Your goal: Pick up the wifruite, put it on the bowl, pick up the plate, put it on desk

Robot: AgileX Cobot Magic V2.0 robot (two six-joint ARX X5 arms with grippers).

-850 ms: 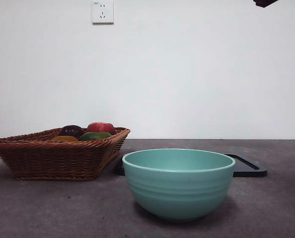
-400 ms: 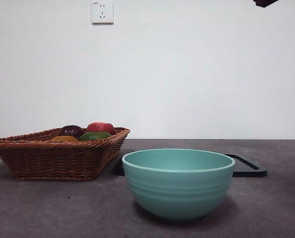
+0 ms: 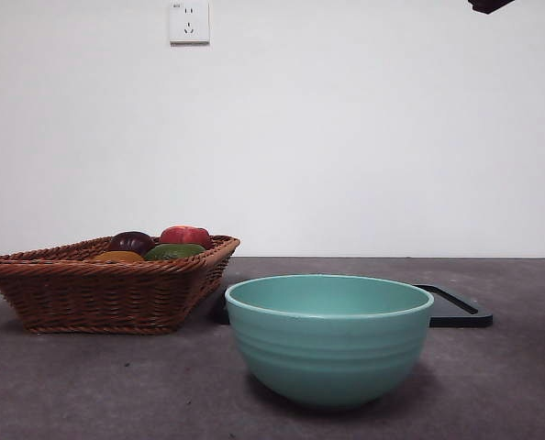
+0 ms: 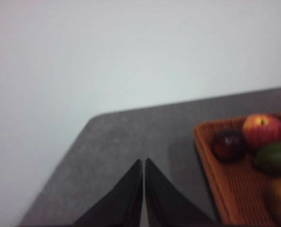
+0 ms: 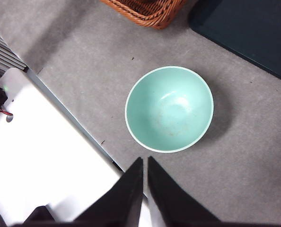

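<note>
Left claw (image 4: pixel 144 189) and right claw (image 5: pixel 144 187) are fully closed, empty, both raised, the right one above the round teal-green ceramic bowl (image 3: pixel 328 337).

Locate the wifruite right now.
Front view: the wifruite lies in the wicker basket, left of the bowl, beside the green fruit.

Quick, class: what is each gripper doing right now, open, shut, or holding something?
Left gripper: shut, holding nothing.
Right gripper: shut, holding nothing, above the teal-green ceramic bowl.
</note>
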